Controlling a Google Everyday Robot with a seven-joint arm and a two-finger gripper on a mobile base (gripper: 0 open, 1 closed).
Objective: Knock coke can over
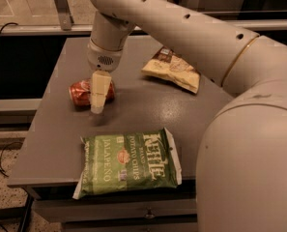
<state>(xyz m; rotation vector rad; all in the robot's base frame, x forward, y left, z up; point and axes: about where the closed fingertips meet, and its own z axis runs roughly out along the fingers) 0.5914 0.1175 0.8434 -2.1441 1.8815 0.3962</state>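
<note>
The red coke can [81,93] lies on its side on the left part of the grey table [133,105], its silver end facing left. My gripper [98,96] hangs straight down from the white arm, directly in front of the can's right half. One cream finger [99,91] covers that half of the can, its tip near the table top.
A green Kettle jalapeño chip bag [128,163] lies flat at the table's front edge. A tan and brown chip bag [174,70] lies at the back right. My arm's large white body [249,168] fills the right side. A metal rail [36,30] runs behind the table.
</note>
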